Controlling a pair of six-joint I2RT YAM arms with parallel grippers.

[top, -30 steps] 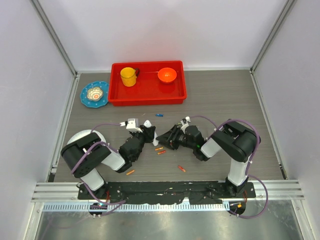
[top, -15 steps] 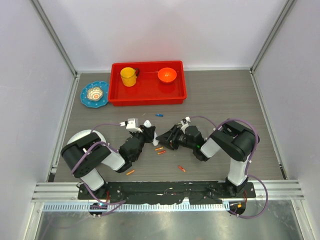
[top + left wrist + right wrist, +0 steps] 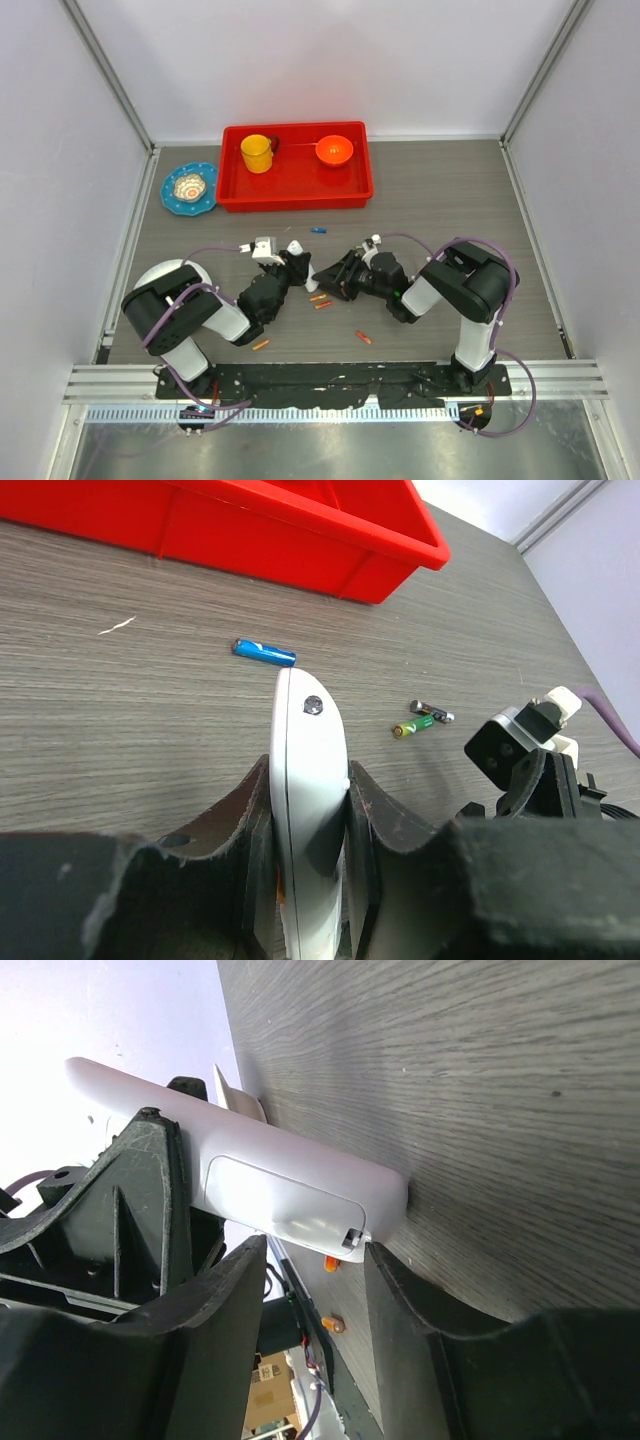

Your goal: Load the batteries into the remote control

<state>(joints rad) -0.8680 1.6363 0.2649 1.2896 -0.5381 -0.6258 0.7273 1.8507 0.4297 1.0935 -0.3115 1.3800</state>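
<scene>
My left gripper [image 3: 293,268] is shut on the white remote control [image 3: 308,750] and holds it edge-on above the table. In the right wrist view the remote [image 3: 250,1170] shows its closed cover panel [image 3: 285,1200]. My right gripper [image 3: 315,1260] is open, its jaws on either side of the remote's near end, and faces the left gripper in the top view [image 3: 325,280]. Orange batteries [image 3: 320,301] lie on the table just below the grippers. More orange ones lie nearer the arm bases [image 3: 261,344] [image 3: 364,337]. A blue battery [image 3: 265,652] and a green one [image 3: 415,726] lie beyond the remote.
A red tray [image 3: 295,190] at the back holds a yellow cup [image 3: 257,153] and an orange bowl [image 3: 335,150]. A blue plate [image 3: 190,188] sits to its left. The metal frame rail runs along the near edge.
</scene>
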